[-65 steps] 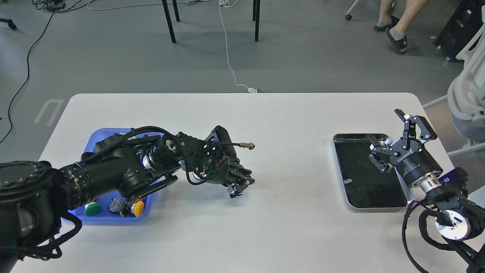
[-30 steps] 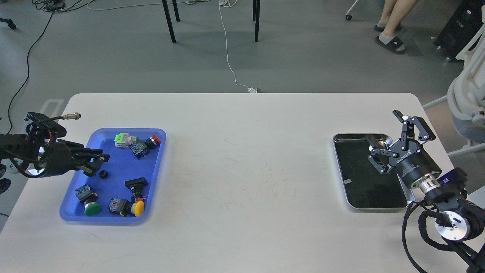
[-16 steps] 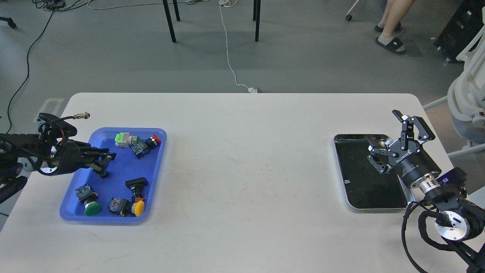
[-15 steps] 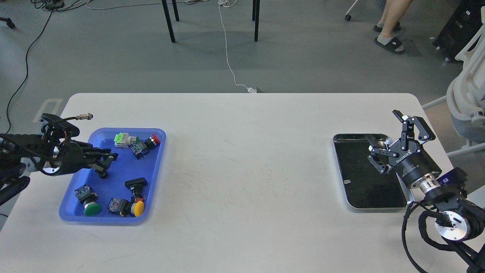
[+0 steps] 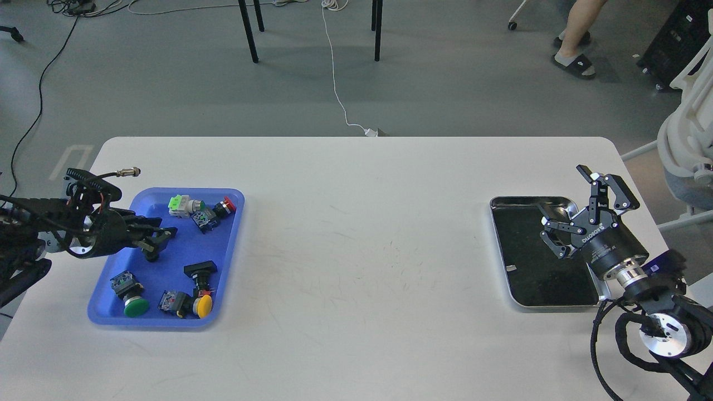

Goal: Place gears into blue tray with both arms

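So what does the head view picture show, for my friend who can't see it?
On a white table, the left gripper reaches into a blue tray of coloured push-button switches. The right gripper, fingers apart, hovers over a silver-rimmed metal tray with a black inside.

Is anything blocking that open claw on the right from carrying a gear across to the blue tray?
Nothing visible does. The right gripper hangs open over the metal tray, and the white table between it and the blue tray is bare. No gear can be made out between its jaws.
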`<action>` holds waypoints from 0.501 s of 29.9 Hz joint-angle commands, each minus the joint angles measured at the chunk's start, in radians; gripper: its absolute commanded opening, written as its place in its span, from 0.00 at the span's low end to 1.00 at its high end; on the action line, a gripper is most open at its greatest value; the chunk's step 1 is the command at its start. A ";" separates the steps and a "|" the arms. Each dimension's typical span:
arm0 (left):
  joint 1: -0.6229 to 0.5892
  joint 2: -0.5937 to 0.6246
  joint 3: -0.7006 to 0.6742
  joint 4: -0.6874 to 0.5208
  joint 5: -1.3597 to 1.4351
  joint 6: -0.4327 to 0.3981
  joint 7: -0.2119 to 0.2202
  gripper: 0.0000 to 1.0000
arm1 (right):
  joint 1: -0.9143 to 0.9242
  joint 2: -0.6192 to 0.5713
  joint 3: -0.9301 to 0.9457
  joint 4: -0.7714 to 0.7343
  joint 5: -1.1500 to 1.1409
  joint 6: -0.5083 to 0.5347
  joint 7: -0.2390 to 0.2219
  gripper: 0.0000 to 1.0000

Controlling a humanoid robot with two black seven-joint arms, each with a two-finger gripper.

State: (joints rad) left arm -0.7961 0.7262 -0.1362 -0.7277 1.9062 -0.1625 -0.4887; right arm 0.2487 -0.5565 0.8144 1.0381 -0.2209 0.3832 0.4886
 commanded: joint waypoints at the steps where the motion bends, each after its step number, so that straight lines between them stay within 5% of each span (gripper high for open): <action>1: -0.046 0.009 -0.011 -0.010 -0.024 0.000 0.000 0.88 | 0.000 -0.014 0.000 0.014 0.000 -0.001 0.000 0.99; 5: -0.095 0.032 -0.059 -0.059 -0.230 -0.002 0.000 0.95 | 0.007 -0.016 0.003 0.017 0.000 -0.003 0.000 0.99; 10: -0.104 0.065 -0.128 -0.272 -0.626 -0.002 0.000 0.98 | 0.026 -0.014 0.003 0.010 0.000 -0.012 0.000 0.99; 15: 0.001 0.013 -0.178 -0.427 -1.088 0.001 0.000 0.98 | 0.038 0.000 0.003 0.005 0.000 -0.040 0.000 0.99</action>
State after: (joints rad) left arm -0.8675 0.7761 -0.2879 -1.0877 1.0658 -0.1632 -0.4884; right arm 0.2853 -0.5617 0.8179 1.0443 -0.2222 0.3606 0.4889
